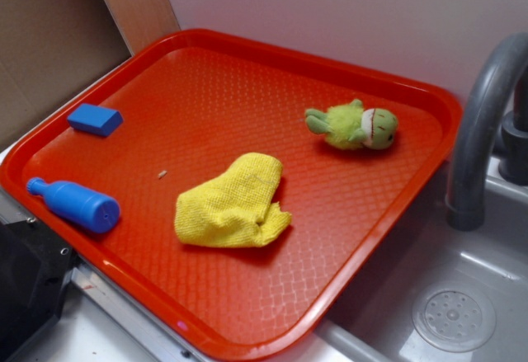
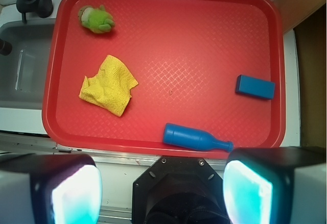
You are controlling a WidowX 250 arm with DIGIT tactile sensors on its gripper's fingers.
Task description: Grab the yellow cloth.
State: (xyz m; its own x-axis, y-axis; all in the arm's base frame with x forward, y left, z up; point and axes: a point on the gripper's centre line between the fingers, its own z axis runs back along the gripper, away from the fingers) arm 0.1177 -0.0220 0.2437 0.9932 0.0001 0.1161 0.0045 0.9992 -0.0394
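The yellow cloth [image 1: 232, 202] lies crumpled near the middle of the red tray [image 1: 247, 329], toward its front. In the wrist view the yellow cloth [image 2: 108, 84] sits in the left half of the tray [image 2: 51, 127]. My gripper [image 2: 162, 193] hangs high above the counter, just outside the tray's near rim, far from the cloth. Its two fingers [image 2: 76, 196] stand wide apart with nothing between them. The exterior view does not show the gripper.
A yellow-green plush toy [image 1: 355, 125] lies at the tray's back right. A blue bottle [image 1: 76, 204] lies along the left rim, and a blue block [image 1: 95, 119] behind it. A grey faucet [image 1: 478, 131] and sink [image 1: 454, 317] stand to the right.
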